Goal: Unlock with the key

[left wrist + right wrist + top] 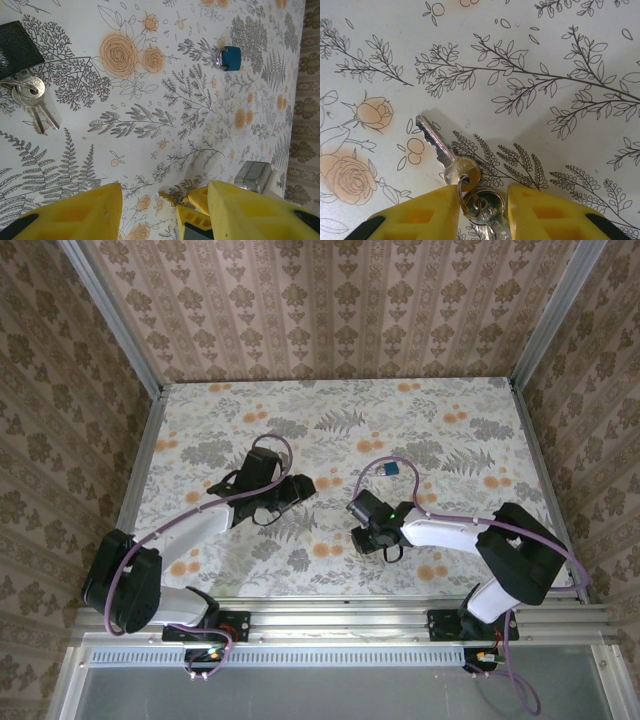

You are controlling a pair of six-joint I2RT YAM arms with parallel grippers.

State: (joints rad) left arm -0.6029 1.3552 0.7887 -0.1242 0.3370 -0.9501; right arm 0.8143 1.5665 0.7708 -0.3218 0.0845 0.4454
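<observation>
Keys (442,152) lie flat on the floral table (450,410), nearer the arm bases than the blue padlock (388,469). Right gripper (482,200) straddles them, jaws narrow and close on both sides; cannot tell if pinching. Left gripper (165,195), left of the padlock, jaws wide, nothing held.

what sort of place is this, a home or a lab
Probably a robot test booth, not a home: wallpapered panels in metal framing, a floral table, two arms bolted at its edge.
</observation>
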